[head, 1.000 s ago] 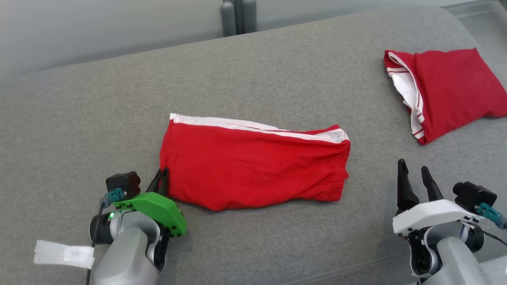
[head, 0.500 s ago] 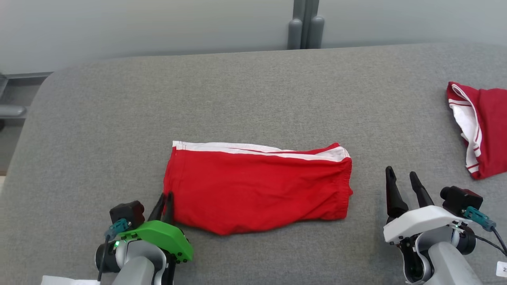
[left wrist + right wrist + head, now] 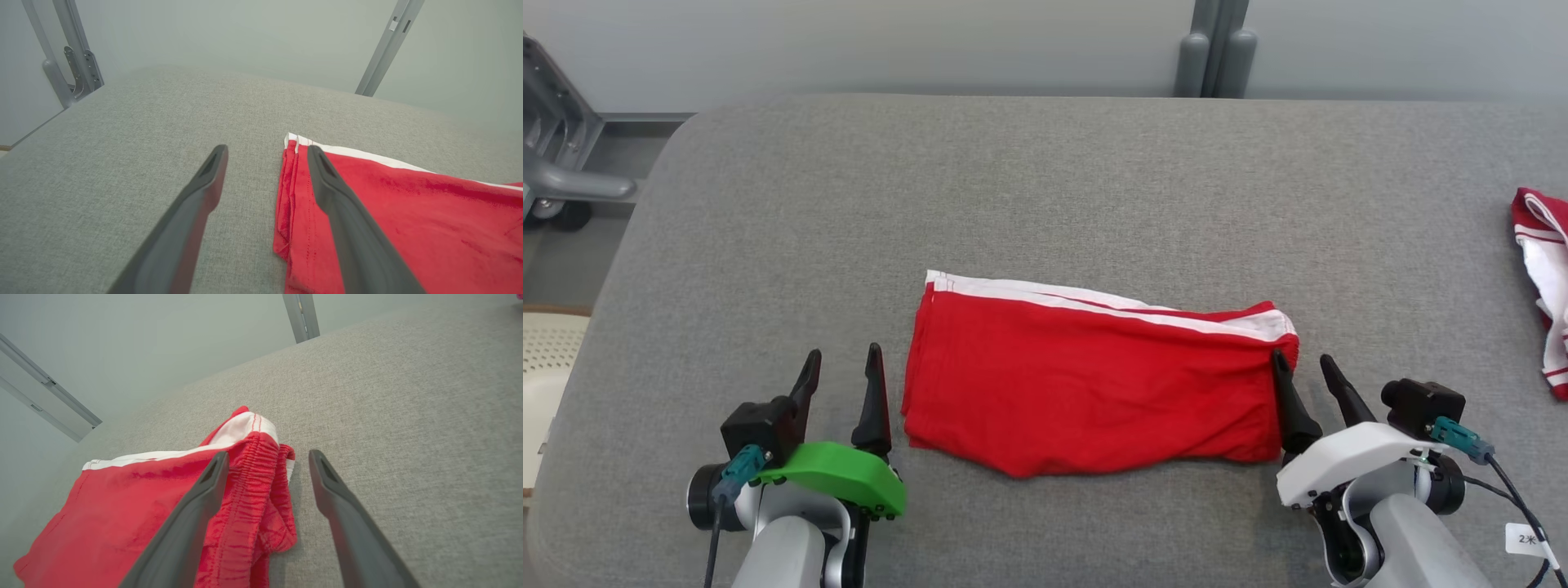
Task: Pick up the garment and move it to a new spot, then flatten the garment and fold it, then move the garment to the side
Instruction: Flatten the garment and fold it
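The garment (image 3: 1094,384) is a pair of red shorts with a white side stripe, folded into a flat rectangle in the middle of the grey cushion (image 3: 1013,204). My left gripper (image 3: 843,353) stands open just off its left hem, holding nothing. In the left wrist view the left gripper (image 3: 266,149) has one finger over the hem of the garment (image 3: 408,204). My right gripper (image 3: 1301,358) is open at the elastic waistband end. From the right wrist, the right gripper (image 3: 268,454) straddles the bunched edge of the garment (image 3: 122,498).
A second red and white garment (image 3: 1543,286) lies at the cushion's far right edge. A grey metal frame (image 3: 556,163) and a cream perforated object (image 3: 543,359) stand off the left end. A grey post (image 3: 1217,49) rises behind.
My left gripper has opened and let go of the garment's left hem. The right gripper now stands at the waistband end, closer than before. The head camera has turned left.
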Tool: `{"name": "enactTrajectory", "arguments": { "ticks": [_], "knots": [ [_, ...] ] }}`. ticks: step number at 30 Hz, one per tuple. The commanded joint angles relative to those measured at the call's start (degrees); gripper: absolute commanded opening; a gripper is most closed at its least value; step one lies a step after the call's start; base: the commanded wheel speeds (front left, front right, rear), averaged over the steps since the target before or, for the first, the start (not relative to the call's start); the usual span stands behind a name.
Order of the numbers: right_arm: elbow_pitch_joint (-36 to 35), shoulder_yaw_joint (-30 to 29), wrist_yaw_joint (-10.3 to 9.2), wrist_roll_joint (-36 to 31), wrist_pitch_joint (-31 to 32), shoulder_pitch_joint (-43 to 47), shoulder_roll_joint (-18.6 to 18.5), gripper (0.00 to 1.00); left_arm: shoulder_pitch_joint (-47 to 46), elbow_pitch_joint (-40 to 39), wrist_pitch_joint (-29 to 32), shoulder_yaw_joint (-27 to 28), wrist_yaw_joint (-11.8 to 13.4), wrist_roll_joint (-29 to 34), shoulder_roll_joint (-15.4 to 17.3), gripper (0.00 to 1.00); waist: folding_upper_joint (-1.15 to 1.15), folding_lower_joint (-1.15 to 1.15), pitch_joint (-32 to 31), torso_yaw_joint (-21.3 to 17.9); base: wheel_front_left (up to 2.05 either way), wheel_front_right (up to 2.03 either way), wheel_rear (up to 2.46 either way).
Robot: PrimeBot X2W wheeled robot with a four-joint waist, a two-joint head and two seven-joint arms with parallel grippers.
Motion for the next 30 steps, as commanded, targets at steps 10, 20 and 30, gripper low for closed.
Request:
{"name": "enactTrajectory", "arguments": {
  "ticks": [10, 20, 30],
  "knots": [
    [7.79, -3.96, -0.06, -2.94, 0.01, -2.32, 0.1, 1.0, 2.04, -3.55, 0.03, 1.86, -0.83, 1.15, 0.21, 1.0, 0.0, 0.0, 2.61, 5.72, 0.0, 0.0, 0.0],
    [15.1, -0.16, 0.02, 1.06, 0.56, -3.6, 1.14, 0.53, 2.04, -4.51, 0.03, 1.98, -0.83, 1.26, 0.21, 1.0, 0.0, 0.0, 4.25, 8.02, 0.0, 0.0, 0.0],
    [12.51, -3.23, -0.12, 3.19, 0.07, -4.34, -4.37, 0.0, 2.71, -4.36, 0.03, 2.96, -1.27, -0.32, 0.2, 1.0, 0.0, 0.0, 3.38, 6.44, 0.0, 0.0, 0.0]
  ]
}}
